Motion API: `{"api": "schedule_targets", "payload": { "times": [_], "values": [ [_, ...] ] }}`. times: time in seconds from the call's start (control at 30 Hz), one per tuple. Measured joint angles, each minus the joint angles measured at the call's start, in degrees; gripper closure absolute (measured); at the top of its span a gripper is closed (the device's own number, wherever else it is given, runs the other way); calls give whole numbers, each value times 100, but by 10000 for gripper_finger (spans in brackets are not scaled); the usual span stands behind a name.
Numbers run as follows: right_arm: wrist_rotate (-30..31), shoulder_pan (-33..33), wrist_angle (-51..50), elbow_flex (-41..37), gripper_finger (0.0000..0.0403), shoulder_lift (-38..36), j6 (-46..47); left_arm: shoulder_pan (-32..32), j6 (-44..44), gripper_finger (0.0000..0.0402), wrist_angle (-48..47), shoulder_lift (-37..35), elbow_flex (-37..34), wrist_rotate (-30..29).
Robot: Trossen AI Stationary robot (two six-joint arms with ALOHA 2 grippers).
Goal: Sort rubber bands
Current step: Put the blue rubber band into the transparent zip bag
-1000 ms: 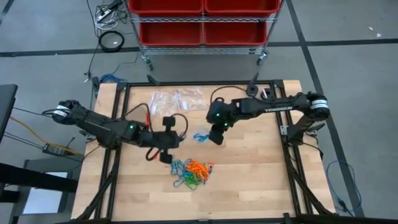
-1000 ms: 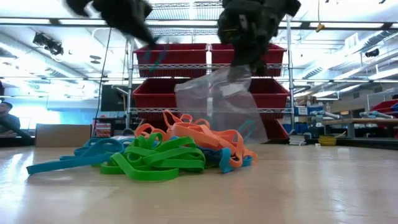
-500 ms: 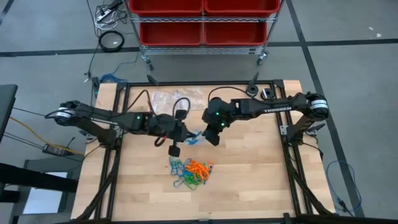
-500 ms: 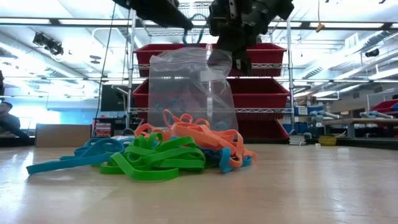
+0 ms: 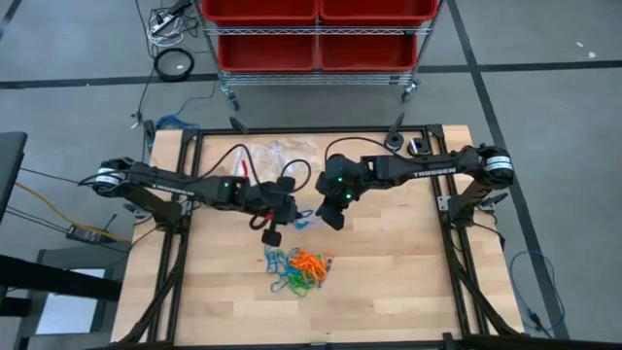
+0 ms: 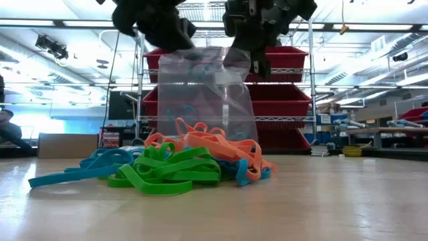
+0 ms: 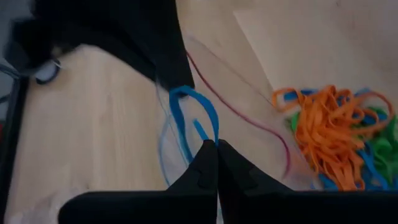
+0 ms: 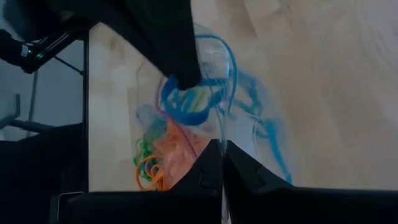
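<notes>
Clear plastic bag (image 6: 204,94) hangs above the rubber bands (image 5: 299,269) — blue loops inside. Left gripper (image 5: 284,206) holds a blue rubber band at its mouth and right gripper (image 5: 328,210) pinches its top edge, fingers pressed together.

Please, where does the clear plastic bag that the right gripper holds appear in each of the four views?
High view: bag at table centre, between both grippers.
Low view: bag hanging upper centre, behind the rubber bands.
Left wrist view: bag centre, a blue band inside.
Right wrist view: bag centre, blue bands inside.
Shared landmark: the rubber bands pile.
</notes>
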Motion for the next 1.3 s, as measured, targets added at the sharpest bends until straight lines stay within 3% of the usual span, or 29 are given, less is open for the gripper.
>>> {"api": "schedule_targets", "payload": {
  "times": [0.23, 0.53, 0.87, 1.07, 1.3],
  "values": [
    [-2, -72, -1, 0, 403, -51, -1, -13, -105, 379, -277, -24, 1, -2],
    [-104, -144, -46, 0, 403, -51, 14, -13, -187, 316, -393, -33, 562, -138],
    [-103, -204, -128, 0, 403, -59, -24, -13, -500, 268, -1619, -42, 1037, -455],
    [115, -435, -335, 0, 403, -365, -167, -105, -1007, 266, -1964, -42, 605, -349],
    [925, -738, -518, 0, 403, -1302, -302, -312, -1541, 266, -960, -39, -493, 85]
  ]
}}
